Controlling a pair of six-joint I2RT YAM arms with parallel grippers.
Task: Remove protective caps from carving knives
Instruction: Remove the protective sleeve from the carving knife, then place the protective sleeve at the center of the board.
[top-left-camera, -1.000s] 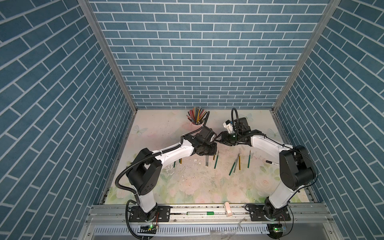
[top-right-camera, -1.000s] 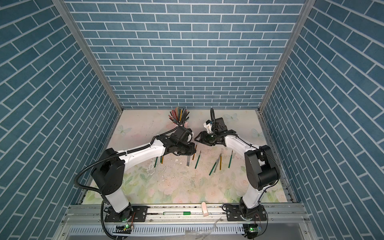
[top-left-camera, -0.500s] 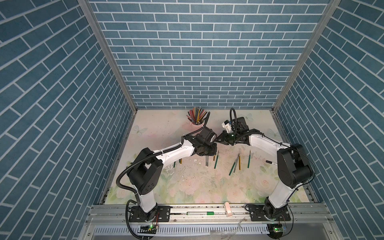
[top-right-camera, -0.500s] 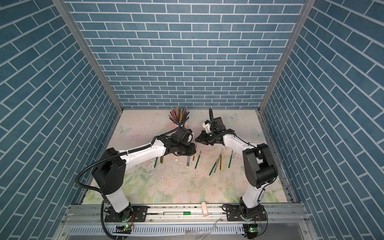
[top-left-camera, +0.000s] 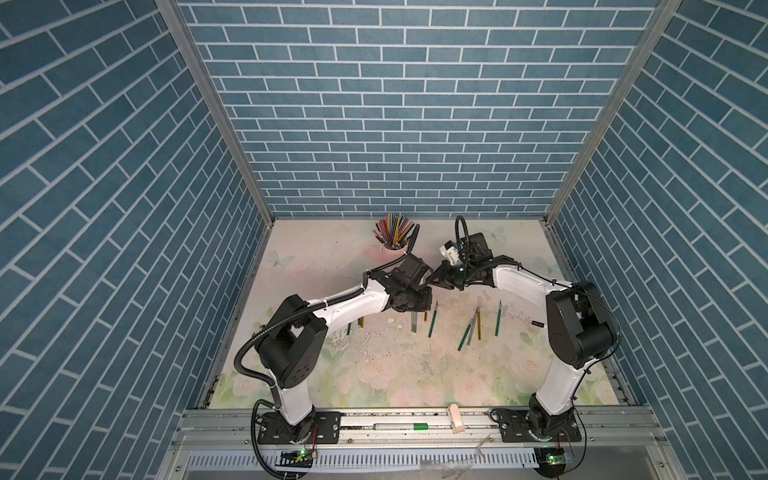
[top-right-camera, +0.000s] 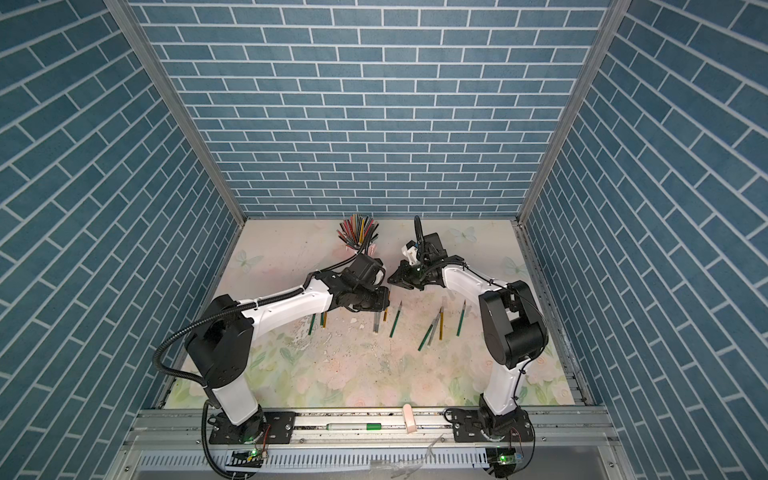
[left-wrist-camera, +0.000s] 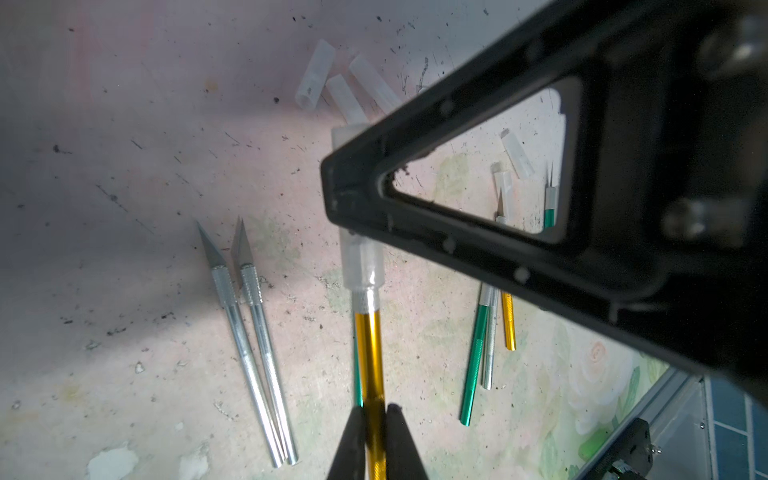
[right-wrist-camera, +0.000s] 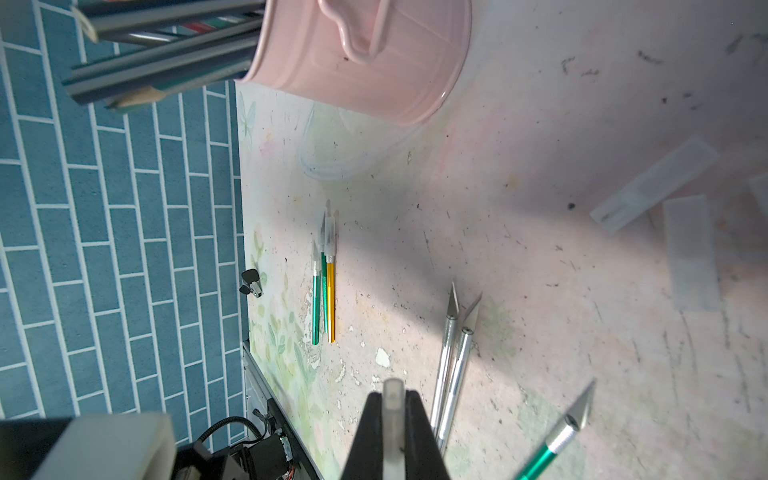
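In a top view we see the left gripper (top-left-camera: 420, 295) and right gripper (top-left-camera: 438, 284) meeting tip to tip at centre, near-right of the pink cup (top-left-camera: 392, 248). Left wrist: left gripper clamps the gold knife (left-wrist-camera: 370, 353) by its handle; the cap (left-wrist-camera: 360, 259) sits on its blade end, right gripper across it. Right wrist: right gripper pinches that cap; bare silver knives (right-wrist-camera: 451, 361) lie just beside.

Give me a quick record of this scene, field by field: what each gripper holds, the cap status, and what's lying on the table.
Left gripper: shut on gold-handled knife
Right gripper: shut on that knife's protective cap
Cap status: over the blade end, not yet off
Loose caps: several on the table
Bare blades: two silver knives, side by side
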